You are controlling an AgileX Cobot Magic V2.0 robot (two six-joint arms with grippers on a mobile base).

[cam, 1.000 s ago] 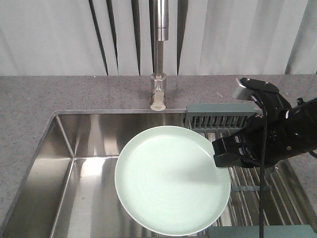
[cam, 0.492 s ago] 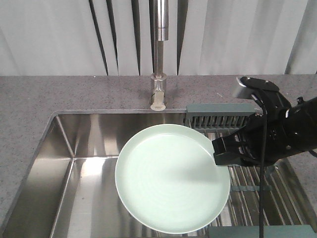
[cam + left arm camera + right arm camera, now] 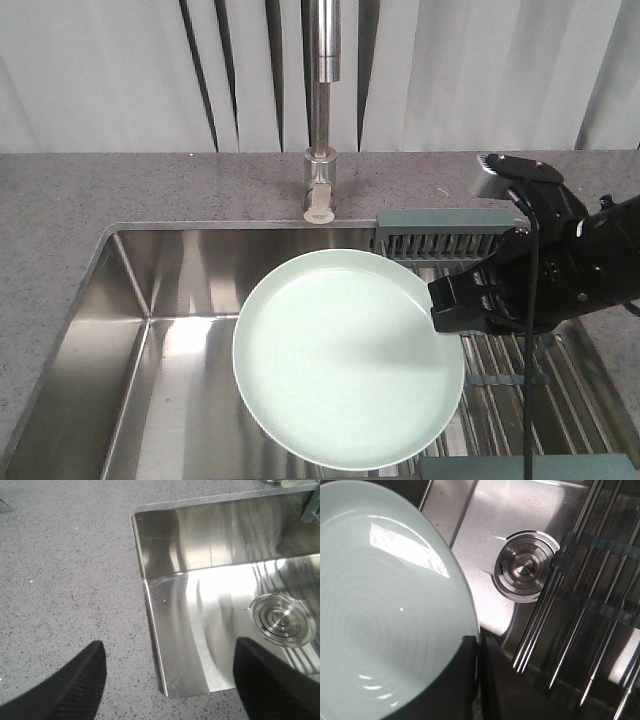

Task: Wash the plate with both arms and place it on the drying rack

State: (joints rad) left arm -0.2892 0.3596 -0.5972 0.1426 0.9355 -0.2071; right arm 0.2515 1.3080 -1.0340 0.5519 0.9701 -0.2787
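Little has moved since a second ago: the plate (image 3: 348,360) sits only a touch higher in the front view, and the right gripper (image 3: 450,310) is in the same place. That gripper is clenched on the plate's right rim, and the wrist view shows its jaws pinching the edge. It holds the plate in the air over the sink (image 3: 180,290), face up, just left of the drying rack (image 3: 440,232), with the tap (image 3: 322,100) behind it.

The left gripper (image 3: 170,680) is spread wide with nothing in it, over the sink's left corner where steel meets the counter (image 3: 65,570).

The plate looks stiff, glossy and breakable, likely slick once wet. Held at one edge, its weight probably levers against the pinch. A second hold on the far rim, opposite the first, seems the safest place.

I count one plate, one rack, one tap, one drain (image 3: 283,620) and two grippers.
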